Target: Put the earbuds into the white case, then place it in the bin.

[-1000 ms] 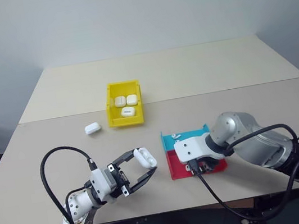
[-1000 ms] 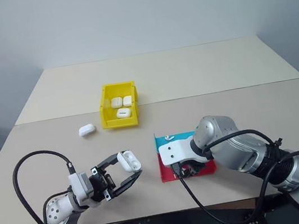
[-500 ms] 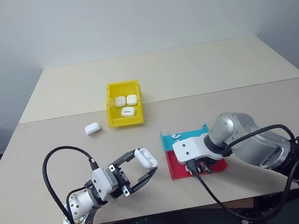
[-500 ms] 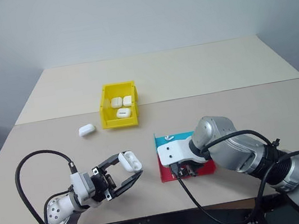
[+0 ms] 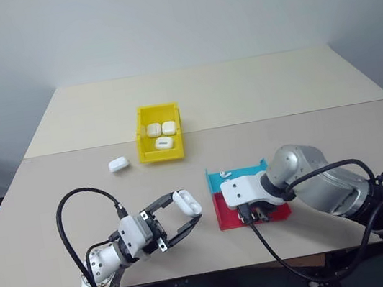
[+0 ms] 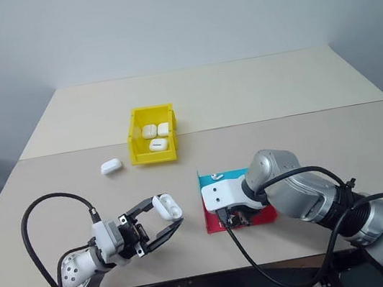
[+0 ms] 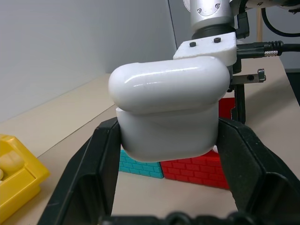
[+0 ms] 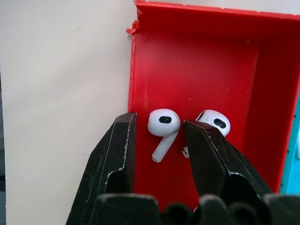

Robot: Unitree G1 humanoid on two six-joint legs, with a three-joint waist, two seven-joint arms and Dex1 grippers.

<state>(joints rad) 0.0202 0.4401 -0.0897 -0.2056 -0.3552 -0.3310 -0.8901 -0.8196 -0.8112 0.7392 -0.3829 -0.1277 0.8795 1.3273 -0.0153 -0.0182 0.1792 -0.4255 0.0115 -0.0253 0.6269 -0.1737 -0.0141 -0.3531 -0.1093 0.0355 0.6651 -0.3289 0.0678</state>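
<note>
Your left gripper [image 5: 188, 215] clamped white case [image 7: 168, 112], lid ajar, above table [image 5: 298, 83]. Right gripper [image 8: 159, 136] stood part-open around earbud [image 8: 163, 126] in red tray half [image 8: 197, 70]. Bin [image 5: 145, 151] far off. No legible writing seen.

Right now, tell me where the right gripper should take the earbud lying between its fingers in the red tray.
Probably grip the earbud across its round head, coming straight down from above: it lies flat in the red tray, and its thin stem offers less surface.
</note>
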